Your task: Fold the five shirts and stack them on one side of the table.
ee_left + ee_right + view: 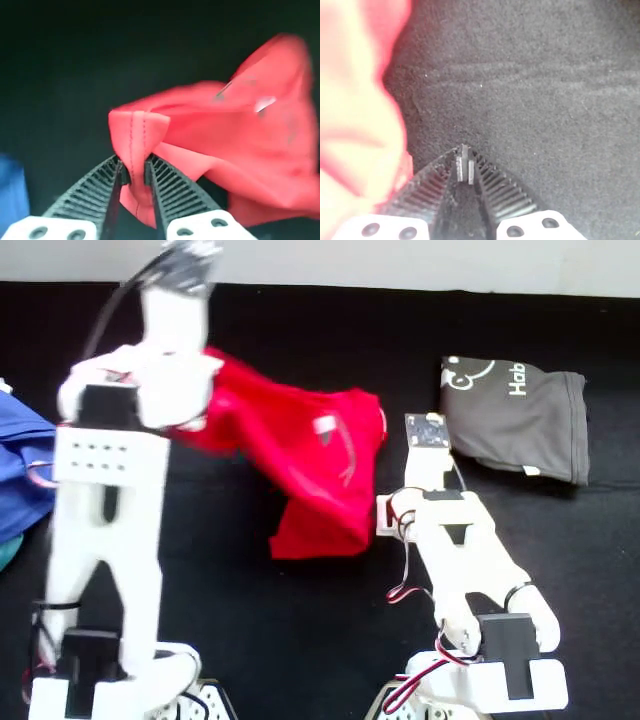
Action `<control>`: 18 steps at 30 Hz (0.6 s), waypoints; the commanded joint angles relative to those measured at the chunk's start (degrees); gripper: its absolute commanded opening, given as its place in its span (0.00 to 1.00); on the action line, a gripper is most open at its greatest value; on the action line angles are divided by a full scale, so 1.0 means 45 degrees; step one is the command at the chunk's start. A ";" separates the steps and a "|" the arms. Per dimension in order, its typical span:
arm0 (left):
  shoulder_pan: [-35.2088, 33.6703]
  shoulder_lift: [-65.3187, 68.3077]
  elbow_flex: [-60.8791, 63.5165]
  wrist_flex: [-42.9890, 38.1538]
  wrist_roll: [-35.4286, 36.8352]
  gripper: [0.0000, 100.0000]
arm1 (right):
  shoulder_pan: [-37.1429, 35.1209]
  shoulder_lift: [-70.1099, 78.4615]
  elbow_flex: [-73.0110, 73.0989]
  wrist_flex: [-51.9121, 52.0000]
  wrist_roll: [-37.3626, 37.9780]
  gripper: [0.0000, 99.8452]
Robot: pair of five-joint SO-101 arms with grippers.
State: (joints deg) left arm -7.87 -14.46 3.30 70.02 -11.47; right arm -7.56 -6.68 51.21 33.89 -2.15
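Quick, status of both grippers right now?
Left gripper: closed, holding the red shirt.
Right gripper: closed, holding nothing.

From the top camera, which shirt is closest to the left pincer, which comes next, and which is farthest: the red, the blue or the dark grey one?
1. The red shirt: pinched in the left pincer, draping toward the middle of the table.
2. The blue shirt: at the left edge, beside that arm.
3. The dark grey shirt: folded, far over on the right side.
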 commanded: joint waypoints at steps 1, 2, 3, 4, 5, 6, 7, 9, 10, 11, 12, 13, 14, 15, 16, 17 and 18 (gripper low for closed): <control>-0.1983 -0.0361 0.2686 0.0039 -0.0078 0.01 | 0.0537 0.0029 0.0029 0.0186 -0.0059 0.01; -0.2452 -0.0361 0.3389 0.0039 -0.0098 0.01 | 0.0537 0.0029 0.0029 0.0186 -0.0059 0.01; -0.2901 -0.0361 0.4015 0.0039 -0.0098 0.01 | 0.0537 0.0029 0.0029 0.0186 -0.0059 0.01; -0.3389 -0.0361 0.4581 0.0020 -0.0098 0.01 | 0.0537 0.0029 0.0029 0.0186 -0.0059 0.01; -0.3839 -0.0361 0.5089 -0.0137 -0.0098 0.01 | 0.0537 0.0029 0.0029 0.0186 -0.0059 0.01; -0.4308 -0.0361 0.5558 -0.0391 -0.0098 0.01 | 0.0537 0.0029 0.0029 0.0186 -0.0059 0.01; -0.4757 -0.0361 0.5949 -0.0684 -0.0098 0.01 | 0.0537 0.0029 0.0029 0.0186 -0.0059 0.01; -0.5558 -0.0361 0.6574 -0.1348 -0.0098 0.01 | 0.0537 0.0029 0.0029 0.0186 -0.0059 0.01; -0.5851 -0.0361 0.6789 -0.1641 -0.0098 0.01 | 0.0537 0.0029 0.0029 0.0186 -0.0059 0.01; -0.6046 -0.0361 0.6945 -0.1856 -0.0098 0.01 | 0.0537 0.0029 0.0029 0.0186 -0.0059 0.01; -0.6164 -0.0361 0.7023 -0.1934 -0.0098 0.01 | 0.0537 0.0029 0.0029 0.0186 -0.0059 0.01; -0.6203 -0.0361 0.7062 -0.1934 -0.0098 0.01 | 0.0537 0.0029 0.0029 0.0186 -0.0059 0.01; -0.6183 -0.0400 0.7043 -0.1797 -0.0098 0.02 | 0.0537 0.0029 0.0029 0.0186 -0.0059 0.01; -0.6144 -0.0459 0.7023 -0.1465 -0.0293 0.03 | 0.0537 0.0029 0.0029 0.0186 -0.0059 0.01; -0.6027 -0.0479 0.6926 -0.1114 -0.0625 0.05 | 0.0537 0.0029 0.0029 0.0186 -0.0059 0.01; -0.5792 -0.0479 0.6691 -0.0703 -0.0938 0.08 | 0.0537 0.0029 0.0029 0.0186 -0.0059 0.01; -0.5578 -0.0479 0.6398 -0.0137 -0.1133 0.11 | 0.0537 0.0029 0.0029 0.0186 -0.0059 0.01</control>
State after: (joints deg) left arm -34.86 -14.46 34.95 64.84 -14.02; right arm -7.56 -6.68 51.21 33.89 -2.15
